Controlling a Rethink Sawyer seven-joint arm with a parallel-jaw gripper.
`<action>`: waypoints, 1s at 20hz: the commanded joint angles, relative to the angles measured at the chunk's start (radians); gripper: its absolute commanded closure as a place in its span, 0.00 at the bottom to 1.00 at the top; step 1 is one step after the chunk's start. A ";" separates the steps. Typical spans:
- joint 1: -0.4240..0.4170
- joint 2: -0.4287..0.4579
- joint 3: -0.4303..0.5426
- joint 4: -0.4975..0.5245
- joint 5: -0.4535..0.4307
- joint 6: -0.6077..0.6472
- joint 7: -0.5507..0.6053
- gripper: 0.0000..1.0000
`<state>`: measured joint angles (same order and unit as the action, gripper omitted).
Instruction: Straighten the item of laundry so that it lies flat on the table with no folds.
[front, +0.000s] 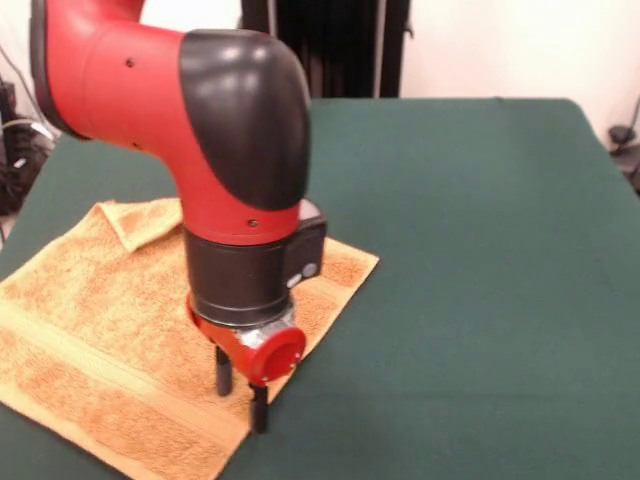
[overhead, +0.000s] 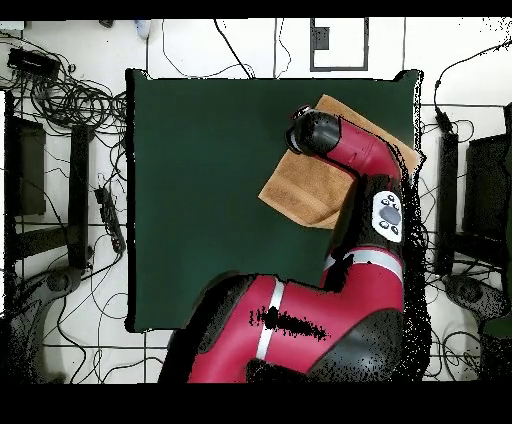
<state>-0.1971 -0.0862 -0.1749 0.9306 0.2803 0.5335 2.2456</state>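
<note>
The item of laundry is an orange-tan towel spread over the table's left part in the front view. Its far corner is folded over onto itself, and a woven band runs along its near edge. My gripper points straight down at the towel's right edge, open. One finger stands over the cloth and the other is at the hem. From overhead, the towel lies near the green table's right edge, partly under my arm, which hides the gripper.
My bulky red and black arm covers the towel's middle in the front view. Cables and equipment ring the table on the floor. Bare green cloth stretches to the right of the towel.
</note>
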 joint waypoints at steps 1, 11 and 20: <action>0.091 0.079 0.052 0.135 0.101 0.014 0.363 0.00; 0.019 -0.013 0.062 0.178 0.020 0.020 0.131 0.00; -0.100 -0.228 0.065 0.269 -0.099 0.135 -0.094 0.00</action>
<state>-0.2520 -0.1838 -0.1874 1.0346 0.2385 0.5402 2.3077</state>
